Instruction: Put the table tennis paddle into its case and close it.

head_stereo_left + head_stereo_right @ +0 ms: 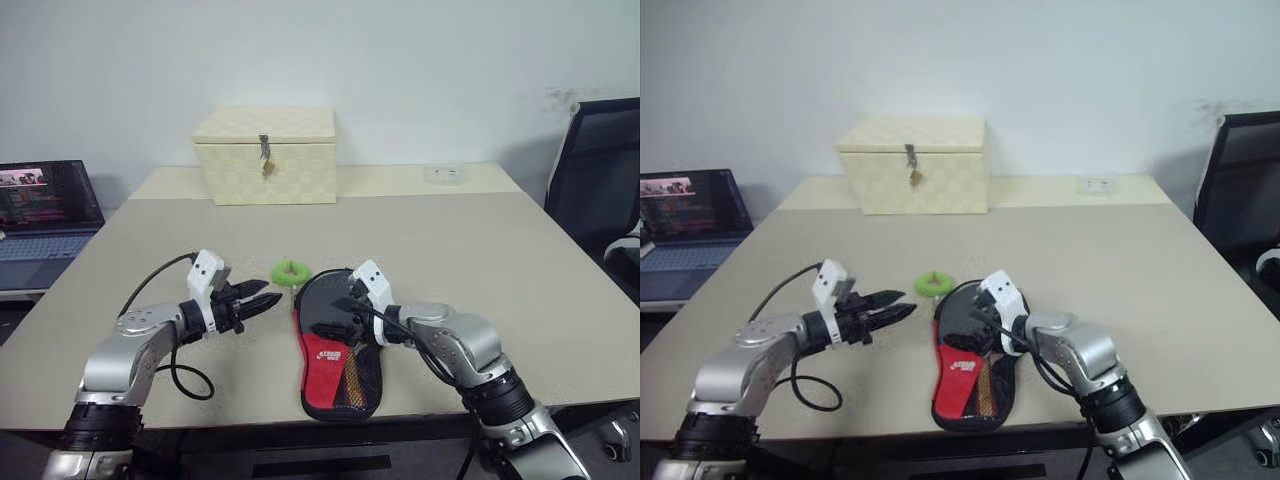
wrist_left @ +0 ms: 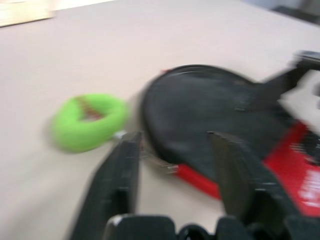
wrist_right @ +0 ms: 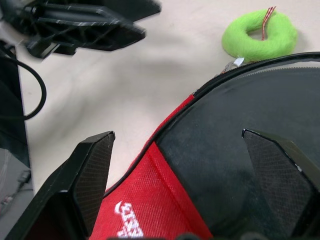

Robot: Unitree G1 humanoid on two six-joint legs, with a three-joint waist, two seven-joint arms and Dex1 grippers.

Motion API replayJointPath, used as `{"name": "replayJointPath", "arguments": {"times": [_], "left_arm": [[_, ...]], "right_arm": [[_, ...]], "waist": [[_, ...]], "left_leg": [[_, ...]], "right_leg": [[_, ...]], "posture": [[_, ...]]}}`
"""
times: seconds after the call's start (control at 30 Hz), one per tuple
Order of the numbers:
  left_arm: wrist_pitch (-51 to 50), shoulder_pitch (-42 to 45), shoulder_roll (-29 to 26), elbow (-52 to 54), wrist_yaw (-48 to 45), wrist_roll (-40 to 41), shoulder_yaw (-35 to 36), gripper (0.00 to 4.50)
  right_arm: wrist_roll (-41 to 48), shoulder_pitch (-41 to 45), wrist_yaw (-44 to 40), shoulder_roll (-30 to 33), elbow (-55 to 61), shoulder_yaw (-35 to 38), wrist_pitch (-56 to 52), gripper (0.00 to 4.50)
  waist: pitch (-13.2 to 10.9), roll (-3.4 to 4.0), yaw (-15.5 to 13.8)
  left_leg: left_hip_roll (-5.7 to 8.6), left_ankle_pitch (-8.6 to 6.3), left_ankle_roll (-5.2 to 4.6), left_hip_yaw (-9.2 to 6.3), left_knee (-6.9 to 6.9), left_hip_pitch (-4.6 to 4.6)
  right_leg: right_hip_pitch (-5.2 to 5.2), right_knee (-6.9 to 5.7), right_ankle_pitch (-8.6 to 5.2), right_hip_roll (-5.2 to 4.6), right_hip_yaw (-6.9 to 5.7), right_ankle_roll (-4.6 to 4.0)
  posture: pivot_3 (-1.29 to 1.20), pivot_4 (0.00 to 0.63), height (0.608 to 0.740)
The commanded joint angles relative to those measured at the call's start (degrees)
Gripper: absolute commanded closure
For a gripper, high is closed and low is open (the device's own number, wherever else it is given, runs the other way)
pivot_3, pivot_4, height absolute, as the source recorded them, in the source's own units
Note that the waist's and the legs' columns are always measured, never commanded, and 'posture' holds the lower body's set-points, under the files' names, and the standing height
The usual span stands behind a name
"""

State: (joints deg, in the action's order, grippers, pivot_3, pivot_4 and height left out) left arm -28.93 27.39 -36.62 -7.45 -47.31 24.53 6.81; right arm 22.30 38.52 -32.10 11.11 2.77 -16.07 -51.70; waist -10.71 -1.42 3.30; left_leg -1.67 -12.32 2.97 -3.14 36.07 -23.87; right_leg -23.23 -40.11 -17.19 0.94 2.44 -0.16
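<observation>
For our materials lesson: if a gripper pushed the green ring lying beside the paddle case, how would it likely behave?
The green ring looks fuzzy and soft, so it would probably squash a little and feel light. It lies flat on the table, so a push would likely slide it rather than roll it. Its small tag suggests nothing fragile.

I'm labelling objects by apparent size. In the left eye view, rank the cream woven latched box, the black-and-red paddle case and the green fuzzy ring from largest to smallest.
1. Cream woven latched box, though it sits farthest from the camera.
2. Black-and-red paddle case, nearer the camera.
3. Green fuzzy ring, clearly smallest.
</observation>
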Motion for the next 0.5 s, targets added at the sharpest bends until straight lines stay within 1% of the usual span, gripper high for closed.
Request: {"name": "replayJointPath", "arguments": {"times": [0.03,0.1,0.2,0.33,0.5], "left_arm": [[3.4,8.3,2.8,-9.6,6.7,-5.3,-1.1,0.75],[5.2,12.4,4.2,-15.7,8.2,-7.6,-1.8,0.02],[8.6,19.4,6.3,-27.3,9.4,-10.5,-2.7,0.02],[13.1,27.5,8.4,-43.2,6.6,-14.1,-4.8,0.02],[18.0,33.3,10.1,-56.9,3.6,-19.1,-7.4,0.02]], "right_arm": [[-1.2,-0.3,0.9,-1.7,1.3,-1.1,1.3,0.00],[-1.9,-0.3,1.0,-1.9,1.2,-1.3,1.3,0.00],[-2.6,-0.2,1.5,-2.2,1.0,-1.3,1.1,0.00],[-3.5,-0.3,1.9,-2.4,1.1,-1.0,0.5,0.00],[-3.8,-0.8,3.1,-2.4,1.7,-0.4,-0.3,0.00]], "waist": [[0.0,0.00,-0.5],[0.0,-0.01,-0.7],[0.0,-0.01,-1.3],[0.0,-0.01,-1.3],[0.0,-0.01,-1.2]], "left_leg": [[0.01,0.00,0.00,-0.02,0.01,0.01],[0.10,0.01,0.01,-0.05,0.04,0.00],[0.11,0.01,0.01,0.00,0.04,-0.03],[0.17,0.01,0.00,0.09,0.02,-0.04],[0.20,0.00,0.00,0.11,0.00,-0.04]], "right_leg": [[0.01,-0.02,0.01,0.00,-0.02,0.02],[0.03,-0.03,0.02,0.04,-0.07,0.07],[0.03,0.00,0.05,0.02,-0.12,0.06],[0.01,0.04,0.07,0.02,-0.16,0.07],[-0.01,0.06,0.07,0.04,-0.18,0.07]], "posture": [[0.00,0.150,0.740],[0.00,0.150,0.740],[0.00,0.150,0.740],[0.00,0.150,0.740],[0.00,0.150,0.740]]}}
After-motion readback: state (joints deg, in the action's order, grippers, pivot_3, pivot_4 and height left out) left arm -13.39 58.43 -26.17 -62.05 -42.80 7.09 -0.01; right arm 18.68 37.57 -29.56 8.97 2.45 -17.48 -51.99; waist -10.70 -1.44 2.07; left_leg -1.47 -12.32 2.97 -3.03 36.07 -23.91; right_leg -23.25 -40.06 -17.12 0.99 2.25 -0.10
